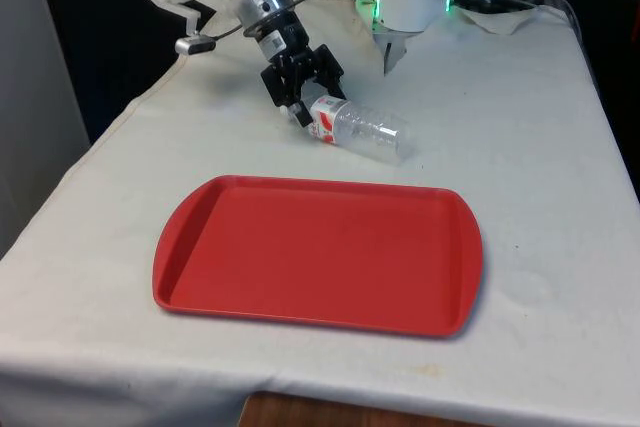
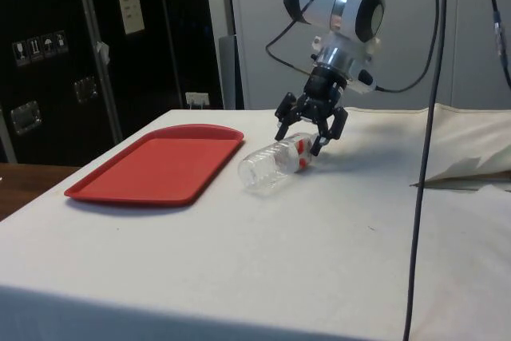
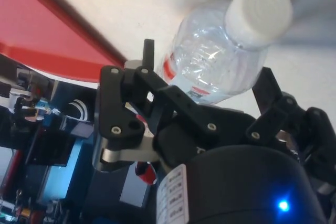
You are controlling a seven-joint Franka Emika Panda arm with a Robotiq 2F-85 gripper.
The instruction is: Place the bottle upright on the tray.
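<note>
front: bottle [image 1: 362,130] lying on its side on the cloth, just beyond the red tray [image 1: 200,257], gripper [image 1: 305,107] at its labelled end | side: fingers straddle the bottle [image 2: 275,161], grip or gap unclear | wrist: white cap [image 3: 261,7] seen, fingers [image 3: 149,51] spread around bottle, contact hidden
</note>
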